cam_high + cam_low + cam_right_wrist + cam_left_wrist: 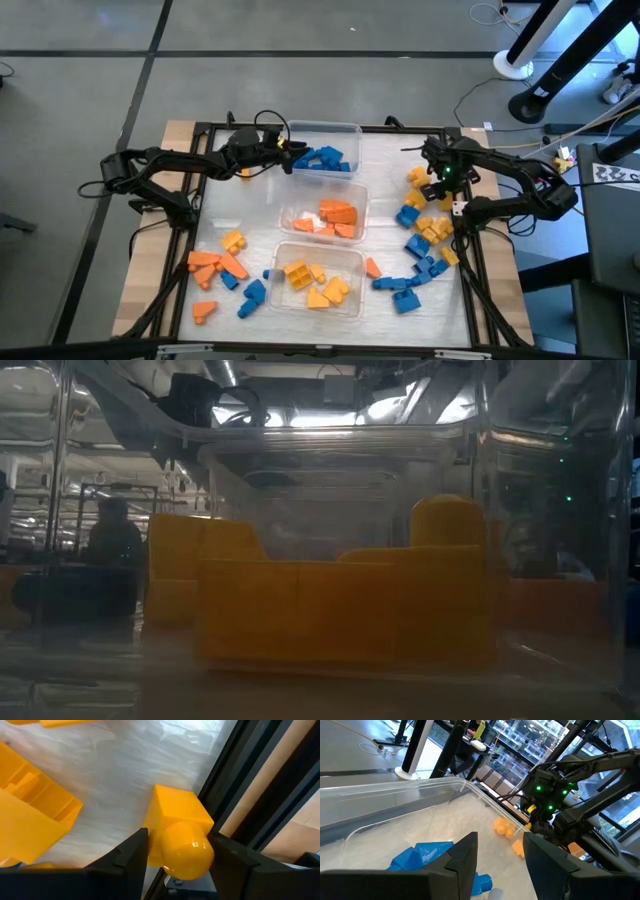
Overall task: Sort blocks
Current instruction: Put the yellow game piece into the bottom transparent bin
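Note:
Three clear tubs stand in a row down the table's middle. The far tub point(322, 127) holds blue blocks point(325, 160), the middle one orange blocks point(338, 212), the near one yellow blocks point(318, 285). My left gripper point(288, 150) hovers open over the far tub's left end, above the blue blocks point(422, 857), nothing between its fingers point(465, 860). At the table's right edge my right gripper point(443, 190) points down among loose yellow blocks, open around one yellow block point(180, 815). My right gripper has the yellow block between its two open fingers, on two opposite sides point(152, 837) beside its rounded knob point(187, 850). The fingers come from above, pointing down. The block sits by the black frame rail point(240, 795); whether it is off the white cover I cannot tell.
Loose yellow and blue blocks point(420, 240) lie along the right side, and orange, blue and yellow ones point(222, 268) at the near left. A black frame point(200, 130) rims the table. The low view looks through a clear tub wall at yellow blocks point(340, 600).

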Controlling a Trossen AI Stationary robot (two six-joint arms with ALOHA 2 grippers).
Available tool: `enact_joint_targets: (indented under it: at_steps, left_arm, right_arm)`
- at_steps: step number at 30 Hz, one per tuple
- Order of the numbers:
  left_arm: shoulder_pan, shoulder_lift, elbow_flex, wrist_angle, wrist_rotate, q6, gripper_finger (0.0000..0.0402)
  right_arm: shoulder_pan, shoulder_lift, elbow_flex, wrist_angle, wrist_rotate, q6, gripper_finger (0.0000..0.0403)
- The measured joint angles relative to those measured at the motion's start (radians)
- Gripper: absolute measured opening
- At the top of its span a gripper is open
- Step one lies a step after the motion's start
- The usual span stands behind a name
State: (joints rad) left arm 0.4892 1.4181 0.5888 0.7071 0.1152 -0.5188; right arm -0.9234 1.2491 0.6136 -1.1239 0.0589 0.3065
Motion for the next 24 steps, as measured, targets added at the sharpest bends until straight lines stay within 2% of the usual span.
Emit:
enact_joint_targets:
  at_steps: [5,13,18,24]
  left_arm:
    - [0.0,0.0,0.0,0.0,0.0,-0.001,0.0148]
    - [0.0,0.0,0.0,0.0,0.0,0.004,0.0148]
    - [0.0,0.0,0.0,0.006,0.0,0.003,0.0148]
    - [0.0,-0.007,0.0,0.09,0.03,0.009,0.0148]
  right_arm:
    - [0.0,0.0,0.0,0.002,0.002,0.0,0.0181]
    - [0.0,-0.001,0.001,0.007,-0.018,-0.007,0.0137]
    - [0.0,0.001,0.016,0.02,-0.034,-0.03,0.0139]
    - [0.0,-0.014,0.113,0.038,-0.036,-0.079,0.0137]
